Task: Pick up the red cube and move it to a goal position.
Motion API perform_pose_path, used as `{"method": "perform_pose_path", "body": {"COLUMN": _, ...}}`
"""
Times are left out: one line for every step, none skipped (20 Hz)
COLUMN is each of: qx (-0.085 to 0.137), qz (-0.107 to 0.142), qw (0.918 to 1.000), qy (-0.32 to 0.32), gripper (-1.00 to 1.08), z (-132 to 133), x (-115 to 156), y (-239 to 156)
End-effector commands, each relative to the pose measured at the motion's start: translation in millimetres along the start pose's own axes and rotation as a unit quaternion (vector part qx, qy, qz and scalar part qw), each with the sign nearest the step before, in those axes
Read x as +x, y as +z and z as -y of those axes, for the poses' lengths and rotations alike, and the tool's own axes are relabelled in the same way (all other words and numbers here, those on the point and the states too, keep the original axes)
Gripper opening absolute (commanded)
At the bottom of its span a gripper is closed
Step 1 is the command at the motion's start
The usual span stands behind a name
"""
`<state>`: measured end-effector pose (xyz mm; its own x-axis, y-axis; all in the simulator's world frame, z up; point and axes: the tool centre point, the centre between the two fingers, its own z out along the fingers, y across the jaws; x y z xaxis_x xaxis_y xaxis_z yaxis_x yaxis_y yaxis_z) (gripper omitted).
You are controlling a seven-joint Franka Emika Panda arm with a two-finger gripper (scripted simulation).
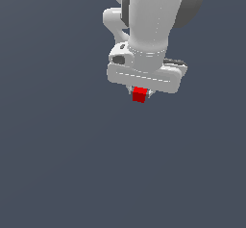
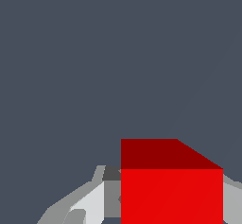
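The red cube (image 1: 139, 95) is a tiny bright red block just under the white hand of the arm, near the top middle of the exterior view. My gripper (image 1: 140, 96) is shut on it, with the short fingers mostly hidden behind the cube and the hand. In the wrist view the red cube (image 2: 171, 192) fills the lower part of the picture, with a light grey finger (image 2: 92, 202) against one side and another finger (image 2: 232, 204) against the other. I cannot tell whether the cube touches the surface or hangs above it.
A plain dark blue-grey surface (image 1: 72, 164) fills the rest of both views. The white arm's links (image 1: 153, 15) rise out of the top of the exterior view. No goal marker shows.
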<state>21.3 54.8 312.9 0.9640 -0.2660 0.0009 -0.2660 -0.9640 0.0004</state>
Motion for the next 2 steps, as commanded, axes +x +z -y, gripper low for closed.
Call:
{"method": "perform_pose_path", "body": {"qx": 0.0, "qz": 0.0, "qw": 1.0, "qy": 0.0, "gripper": -1.0, "z": 1.4, "x": -0.8, "y": -4.0}}
{"method": "perform_pose_path", "body": {"qx": 0.0, "qz": 0.0, "qw": 1.0, "qy": 0.0, "gripper": -1.0, "z": 1.6, "x": -0.8, "y": -4.3}}
